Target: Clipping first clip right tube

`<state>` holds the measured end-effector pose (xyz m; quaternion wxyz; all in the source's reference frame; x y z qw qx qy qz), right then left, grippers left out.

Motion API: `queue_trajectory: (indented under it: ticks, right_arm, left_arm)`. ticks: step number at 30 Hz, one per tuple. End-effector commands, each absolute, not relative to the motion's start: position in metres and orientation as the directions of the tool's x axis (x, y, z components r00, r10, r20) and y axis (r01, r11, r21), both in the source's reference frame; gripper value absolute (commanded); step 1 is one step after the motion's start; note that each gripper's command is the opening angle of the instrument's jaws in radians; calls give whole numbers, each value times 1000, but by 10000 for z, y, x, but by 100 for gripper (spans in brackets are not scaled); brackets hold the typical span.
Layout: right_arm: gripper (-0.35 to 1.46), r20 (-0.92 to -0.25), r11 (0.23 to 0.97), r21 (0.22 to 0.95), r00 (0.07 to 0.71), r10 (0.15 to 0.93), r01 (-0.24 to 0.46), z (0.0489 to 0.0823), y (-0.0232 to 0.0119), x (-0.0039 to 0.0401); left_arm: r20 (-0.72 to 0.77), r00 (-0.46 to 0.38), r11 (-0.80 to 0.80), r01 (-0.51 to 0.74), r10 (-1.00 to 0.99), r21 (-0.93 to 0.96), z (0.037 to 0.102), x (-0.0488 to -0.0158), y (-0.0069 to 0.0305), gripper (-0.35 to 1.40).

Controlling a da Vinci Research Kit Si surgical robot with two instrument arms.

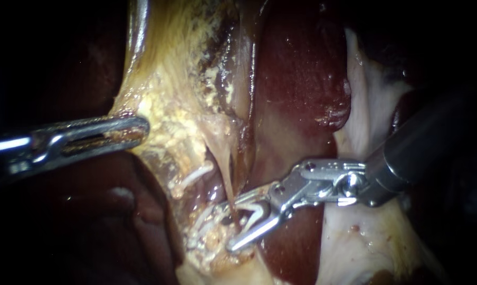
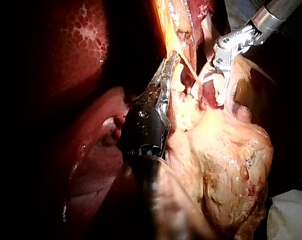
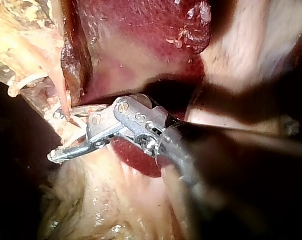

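Note:
A thin tan tube [image 1: 227, 174] runs down from the yellowish gallbladder tissue [image 1: 170, 79] beside the dark red liver [image 1: 296, 68]. My right instrument [image 1: 244, 224] comes in from the right. Its jaws stand apart on either side of the tube's lower end and carry a white clip [image 1: 255, 212] between them. In the right wrist view this instrument [image 3: 65, 135] lies against the same strand [image 3: 60, 95]. My left instrument [image 1: 135, 131] is shut on the yellow fatty edge of the gallbladder and holds it to the left. The left wrist view shows these jaws [image 2: 171, 62] on that tissue.
A white clip [image 1: 196, 174] lies just left of the tube. Pale white tissue [image 1: 370, 105] rises behind the right instrument's shaft. The bulky yellow mass [image 2: 226, 160] lies beside the left instrument. A piece of white gauze [image 2: 291, 215] shows past it.

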<state>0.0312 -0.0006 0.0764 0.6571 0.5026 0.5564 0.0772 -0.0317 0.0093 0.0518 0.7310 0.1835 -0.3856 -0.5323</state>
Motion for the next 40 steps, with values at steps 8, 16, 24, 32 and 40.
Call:
queue_trajectory:
  ticks: [8,16,24,32,40]
  right_arm:
    - [48,-645,467,754,382,662,463,774,-21,323]
    - [43,-655,476,746,385,650,465,789,-39,336]
    - [-8,-650,473,751,386,655,461,788,-37,329]
    - [-35,-644,489,758,374,667,432,788,-27,323]
    - [-35,-644,490,757,374,667,432,790,-27,323]
  left_arm:
    - [369,137,367,636,-919,679,520,-317,94,-35]
    - [370,136,367,637,-919,678,521,-318,93,-35]
    - [370,136,367,637,-919,678,521,-319,93,-35]
    - [370,136,367,637,-919,678,521,-319,93,-35]
    - [370,136,367,637,-919,678,521,-319,93,-35]
